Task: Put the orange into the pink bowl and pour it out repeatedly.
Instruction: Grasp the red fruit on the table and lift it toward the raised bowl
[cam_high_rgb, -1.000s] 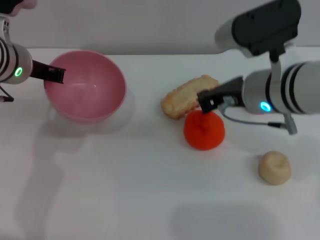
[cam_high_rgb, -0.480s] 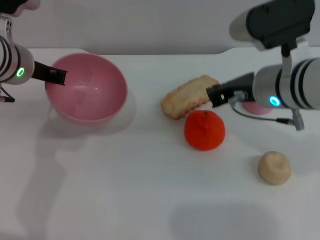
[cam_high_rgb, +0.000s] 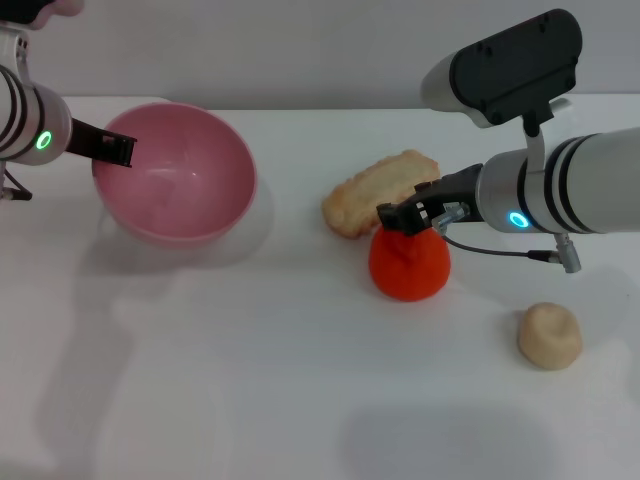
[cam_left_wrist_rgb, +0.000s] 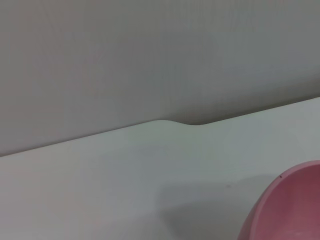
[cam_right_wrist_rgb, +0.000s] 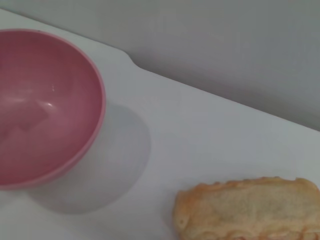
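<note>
The pink bowl (cam_high_rgb: 178, 178) hangs tilted a little above the table at the far left, its opening facing me. My left gripper (cam_high_rgb: 112, 150) is shut on its left rim. The bowl is empty. The left wrist view shows only an edge of the pink bowl (cam_left_wrist_rgb: 295, 210), while the right wrist view shows most of the bowl (cam_right_wrist_rgb: 45, 110). The bright red-orange orange (cam_high_rgb: 408, 262) rests on the table right of centre. My right gripper (cam_high_rgb: 400, 216) sits at the orange's top, reaching in from the right.
A toy bread loaf (cam_high_rgb: 380, 190) lies just behind the orange and shows in the right wrist view as the loaf (cam_right_wrist_rgb: 250, 210). A small tan lump (cam_high_rgb: 549, 335) sits at the front right. The white table's back edge (cam_high_rgb: 300, 108) meets a grey wall.
My right gripper drew back to the right off the orange, then came back left and down onto its top. The pink bowl, in my left gripper, has shifted slightly.
</note>
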